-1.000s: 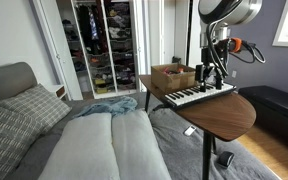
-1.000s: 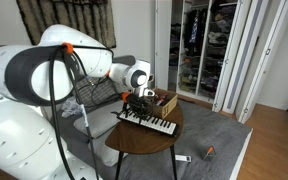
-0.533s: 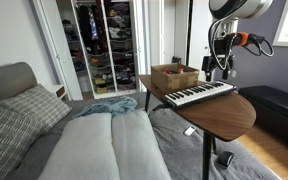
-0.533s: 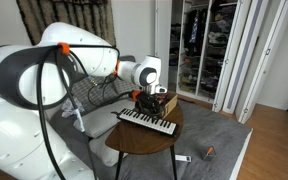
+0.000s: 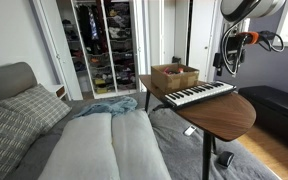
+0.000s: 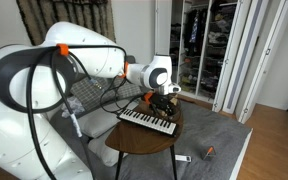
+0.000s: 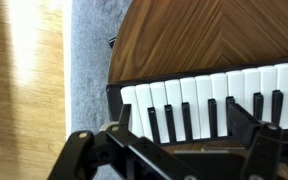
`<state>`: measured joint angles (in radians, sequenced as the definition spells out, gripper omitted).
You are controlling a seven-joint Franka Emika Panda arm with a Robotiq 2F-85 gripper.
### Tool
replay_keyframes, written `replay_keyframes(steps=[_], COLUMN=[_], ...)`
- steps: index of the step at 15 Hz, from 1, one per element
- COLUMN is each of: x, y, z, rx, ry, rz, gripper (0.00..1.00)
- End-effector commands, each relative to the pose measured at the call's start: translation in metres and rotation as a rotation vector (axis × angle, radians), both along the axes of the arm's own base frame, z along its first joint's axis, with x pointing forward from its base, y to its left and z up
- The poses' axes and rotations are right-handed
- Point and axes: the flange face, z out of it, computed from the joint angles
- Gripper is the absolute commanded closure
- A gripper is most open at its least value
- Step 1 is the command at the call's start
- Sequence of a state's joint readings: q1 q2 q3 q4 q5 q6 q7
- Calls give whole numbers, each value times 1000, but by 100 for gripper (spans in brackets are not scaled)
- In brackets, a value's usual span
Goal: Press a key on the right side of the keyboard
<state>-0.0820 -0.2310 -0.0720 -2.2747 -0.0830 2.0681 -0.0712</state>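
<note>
The keyboard (image 5: 196, 95) is slim and dark with white and black keys, and lies on the round wooden table (image 5: 227, 117) in front of the brown box (image 5: 174, 76). It also shows in an exterior view (image 6: 147, 121). My gripper (image 5: 227, 70) hangs above the keyboard's end near the table's edge, apart from the keys. It shows in an exterior view (image 6: 168, 99) as well. In the wrist view the gripper (image 7: 179, 112) is open and empty, its two fingers spread over the last keys of the keyboard (image 7: 204, 95).
A grey sofa with cushions (image 5: 44, 130) stands beside the table. An open wardrobe (image 5: 102, 45) is behind. Grey carpet (image 7: 89, 60) and wooden floor (image 7: 24, 80) lie below the table edge (image 7: 204, 35). A small object (image 6: 208, 151) lies on the floor.
My gripper has moved from beside the box along the keyboard toward its end at the table's edge. Keyboard and box have not moved.
</note>
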Motion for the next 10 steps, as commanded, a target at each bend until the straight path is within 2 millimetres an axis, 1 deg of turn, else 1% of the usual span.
replay_keyframes(steps=[1, 5, 10], x=[6, 9, 15], y=[-20, -29, -31], z=[-9, -23, -41], rx=[15, 17, 14], ry=[-7, 7, -4], rz=[13, 33, 44], gripper=[34, 62, 97])
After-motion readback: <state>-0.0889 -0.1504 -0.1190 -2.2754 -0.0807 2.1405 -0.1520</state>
